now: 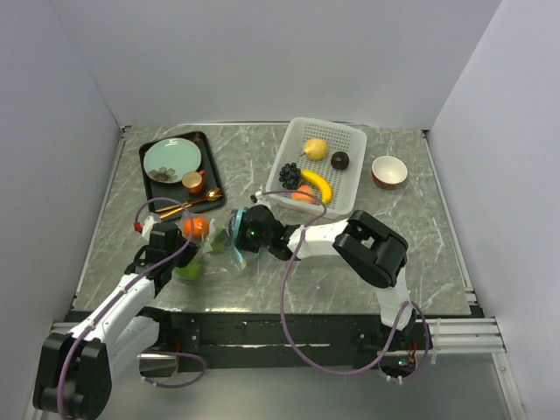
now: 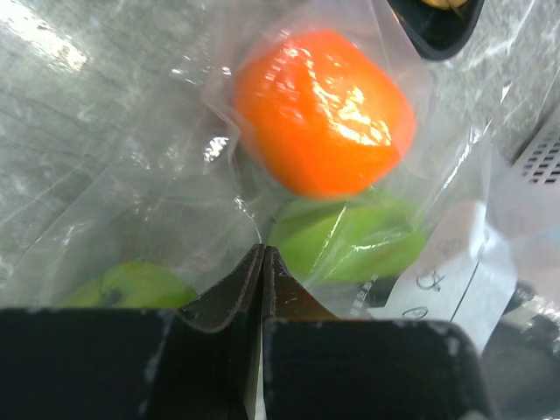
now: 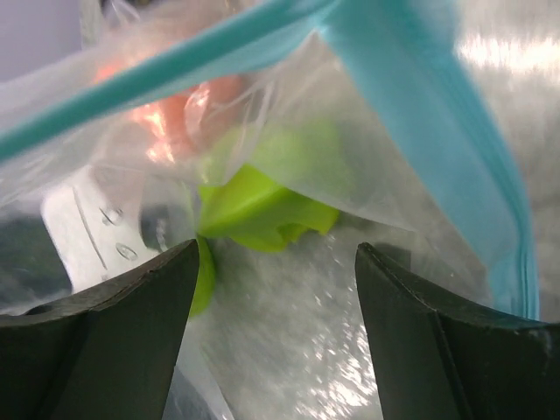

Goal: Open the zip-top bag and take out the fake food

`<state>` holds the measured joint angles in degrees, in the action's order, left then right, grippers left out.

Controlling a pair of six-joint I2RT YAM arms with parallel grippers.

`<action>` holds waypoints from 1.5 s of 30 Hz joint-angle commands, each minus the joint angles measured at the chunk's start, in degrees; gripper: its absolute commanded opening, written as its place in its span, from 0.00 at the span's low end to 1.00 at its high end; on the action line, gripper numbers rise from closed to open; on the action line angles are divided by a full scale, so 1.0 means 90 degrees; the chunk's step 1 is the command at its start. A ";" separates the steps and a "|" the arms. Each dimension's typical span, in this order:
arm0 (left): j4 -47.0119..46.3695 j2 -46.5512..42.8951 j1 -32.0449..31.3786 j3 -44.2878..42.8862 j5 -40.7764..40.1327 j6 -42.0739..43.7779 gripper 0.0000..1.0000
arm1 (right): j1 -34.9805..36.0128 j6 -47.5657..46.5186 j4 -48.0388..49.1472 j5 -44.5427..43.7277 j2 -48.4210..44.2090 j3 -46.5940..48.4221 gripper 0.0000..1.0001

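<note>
The zip-top bag [image 1: 216, 245] lies crumpled at the middle left of the table, its teal zipper strip [image 3: 420, 114] parted. Through the clear film I see an orange fruit [image 2: 324, 109] and a green lime [image 2: 350, 241], with another green piece [image 2: 131, 284] lower left. My left gripper [image 2: 262, 255] is shut on a fold of the bag's film on its near left side. At the bag's zipper end my right gripper [image 3: 276, 262] stands open with nothing between its fingers. Just beyond them, a green piece [image 3: 262, 210] and the orange fruit [image 3: 175, 114] show.
A white perforated basket [image 1: 348, 136] at the back holds a yellow pear, a dark ball [image 1: 340, 160], black grapes [image 1: 289, 175] and a banana [image 1: 317, 185]. A black tray [image 1: 150, 188] at back left carries a teal plate, an orange cup and a gold spoon. A bowl [image 1: 388, 171] stands at back right.
</note>
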<state>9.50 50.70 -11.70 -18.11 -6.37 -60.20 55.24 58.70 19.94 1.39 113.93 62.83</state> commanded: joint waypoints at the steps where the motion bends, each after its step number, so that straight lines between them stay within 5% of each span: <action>1: -0.0049 -0.0018 -0.0008 0.0029 0.0336 0.0273 0.07 | -0.0035 0.0128 -0.0164 -0.0476 0.0133 0.0548 0.80; 20: -0.0499 0.0334 -0.0028 0.0176 0.0981 0.0635 0.04 | 0.0044 -0.0086 -0.1347 -0.1013 0.0974 0.1779 0.76; 22: -0.0499 0.0305 -0.0028 0.0176 0.0991 0.0654 0.04 | 0.0053 -0.0116 -0.1259 -0.1033 0.0964 0.1750 0.66; 26: -0.0450 0.0188 -0.0028 0.0186 0.0981 0.0684 0.03 | 0.0053 -0.0232 -0.1220 -0.1043 0.0964 0.1789 0.61; 32: -0.0255 0.0080 -0.0037 0.0118 0.0845 0.0684 0.04 | 0.0083 -0.0389 -0.1210 -0.1121 0.0799 0.1731 0.30; 45: 0.0301 -0.0476 -0.0028 0.0079 0.0112 0.0215 0.05 | 0.0083 -0.0535 -0.0859 -0.0965 -0.0060 0.0715 0.22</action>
<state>10.72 48.36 -11.81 -17.08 -2.61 -56.88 55.75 55.29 12.16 -6.42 118.08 71.88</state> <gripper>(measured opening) 0.053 0.224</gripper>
